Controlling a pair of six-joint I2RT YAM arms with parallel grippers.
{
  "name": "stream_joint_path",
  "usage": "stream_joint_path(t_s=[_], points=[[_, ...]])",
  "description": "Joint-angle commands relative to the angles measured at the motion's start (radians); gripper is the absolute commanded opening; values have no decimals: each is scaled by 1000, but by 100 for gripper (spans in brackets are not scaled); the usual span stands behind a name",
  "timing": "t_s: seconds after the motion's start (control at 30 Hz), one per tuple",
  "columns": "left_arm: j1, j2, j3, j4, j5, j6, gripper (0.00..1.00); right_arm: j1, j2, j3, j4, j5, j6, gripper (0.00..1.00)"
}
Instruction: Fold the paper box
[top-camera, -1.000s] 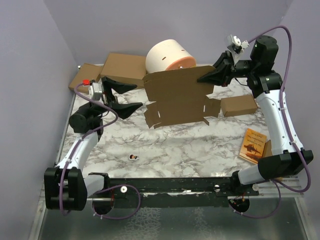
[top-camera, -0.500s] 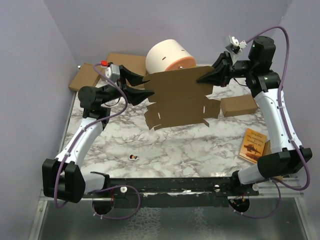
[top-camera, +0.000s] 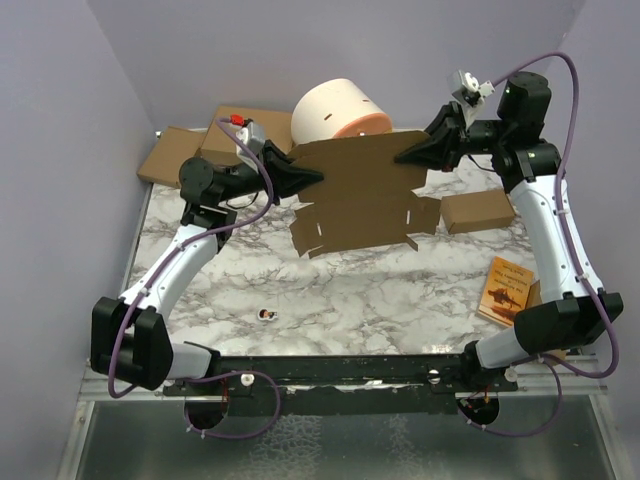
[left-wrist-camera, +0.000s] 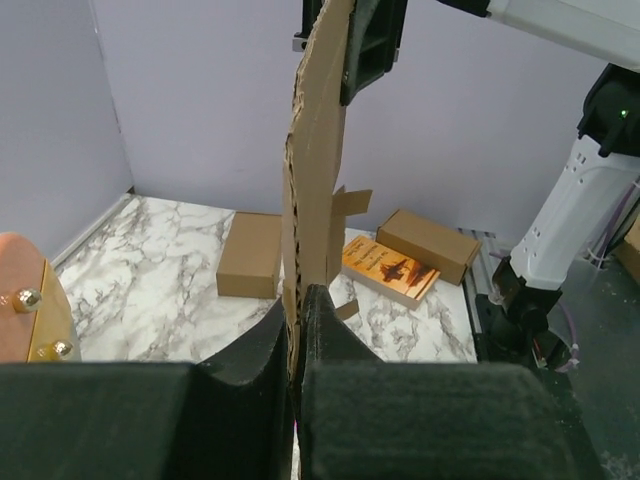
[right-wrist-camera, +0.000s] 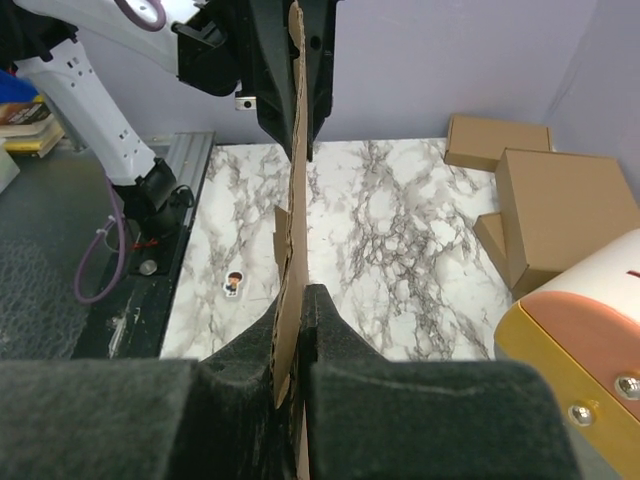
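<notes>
The paper box (top-camera: 360, 200) is a flat brown die-cut sheet with flaps and slits, held up on edge above the far middle of the table. My left gripper (top-camera: 318, 178) is shut on its left edge and my right gripper (top-camera: 402, 157) is shut on its upper right corner. From the left wrist, the sheet (left-wrist-camera: 312, 160) stands edge-on, pinched at my left gripper (left-wrist-camera: 300, 300). From the right wrist, the sheet (right-wrist-camera: 296, 190) runs edge-on away from my right gripper (right-wrist-camera: 298, 298), which clamps it.
A small brown carton (top-camera: 478, 211) lies to the right of the sheet, and an orange book (top-camera: 507, 290) sits near the right edge. Two larger cartons (top-camera: 240, 135) and a cream-and-orange drum (top-camera: 338, 112) stand at the back. A small sticker (top-camera: 265, 316) lies front left.
My left arm swung right from the table's left side to the sheet's left edge, and its gripper went from open to shut on it. The right gripper kept its hold.
</notes>
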Motion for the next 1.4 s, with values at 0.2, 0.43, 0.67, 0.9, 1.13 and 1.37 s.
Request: stream_joint_path(t_s=[0.2,0.43,0.67,0.9,1.13,1.37], points=[[33,-29,-11,24,-108,-94,0,-45,-15,-8,-10,25,16,87],[116,-150,-133,-27,-331,-152,0,-251,-173,-287,252,46,185,92],[115,-203,-193,84,-482,-285,0,-249,-251,-842,795,149,596,92],[75,-212,-218,171,-598,-375,0,-87,-191,-1106,1284,341,930,92],[43,-208,-221,211,-649,-423,0,-30,-76,-1127,1602,451,1233,84],[29,-197,-233,255,-661,-459,0,-13,20,-1098,1752,498,1371,72]])
